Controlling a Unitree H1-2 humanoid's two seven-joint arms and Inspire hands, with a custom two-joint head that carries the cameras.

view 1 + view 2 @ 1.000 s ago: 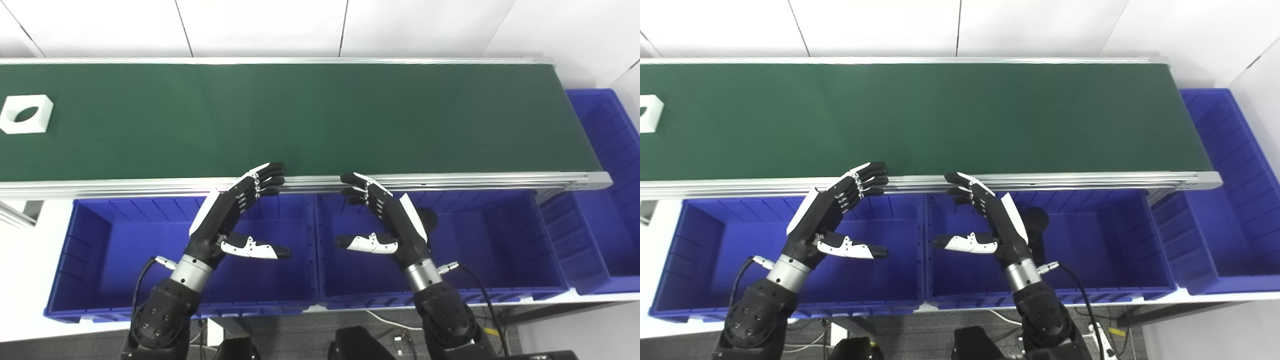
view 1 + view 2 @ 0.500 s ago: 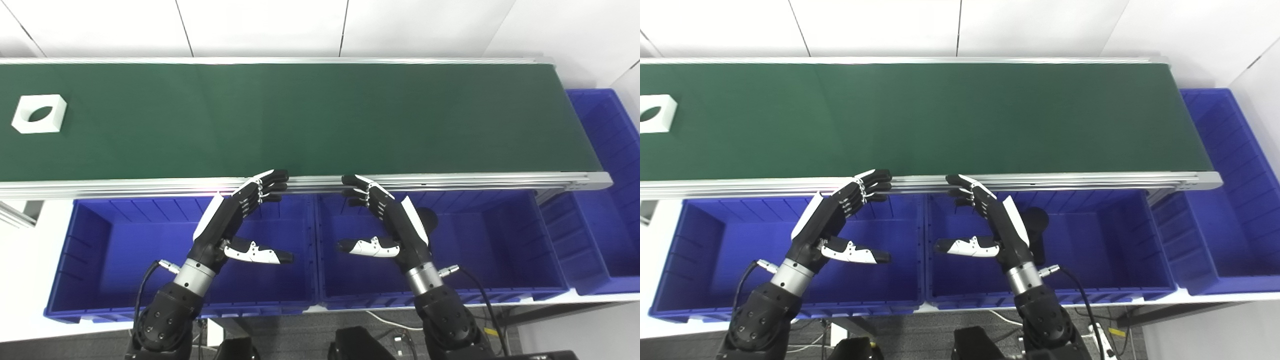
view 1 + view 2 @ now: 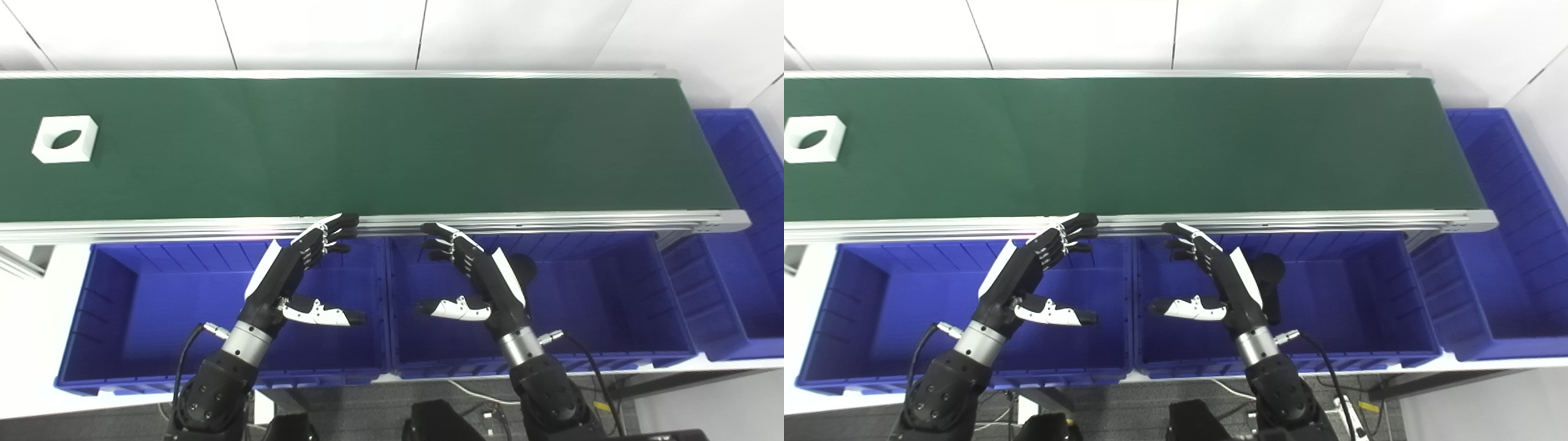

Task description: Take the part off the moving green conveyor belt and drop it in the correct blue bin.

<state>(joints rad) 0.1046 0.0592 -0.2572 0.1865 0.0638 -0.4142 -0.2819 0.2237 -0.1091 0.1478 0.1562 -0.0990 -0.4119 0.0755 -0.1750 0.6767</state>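
1. You are looking down at a white square part (image 3: pixel 65 130) with an oval hole, which is lying flat near the far left end of the green conveyor belt (image 3: pixel 392 147), well apart from both hands.
2. Your left hand (image 3: pixel 293 275) is hovering over the left blue bin (image 3: pixel 98 306), fingers spread and thumb pointing right, holding nothing; its fingertips are reaching to the belt's near metal rail (image 3: pixel 551 219).
3. Your right hand (image 3: pixel 479 278) is mirroring it over the middle blue bin (image 3: pixel 612 294), also spread and empty, thumb pointing left, fingertips just short of the rail.
4. A dark round object (image 3: pixel 522 267) is sitting inside the middle bin, partly hidden behind the right hand; you cannot tell what it is.
5. A third blue bin (image 3: pixel 744 184) is standing past the belt's right end.
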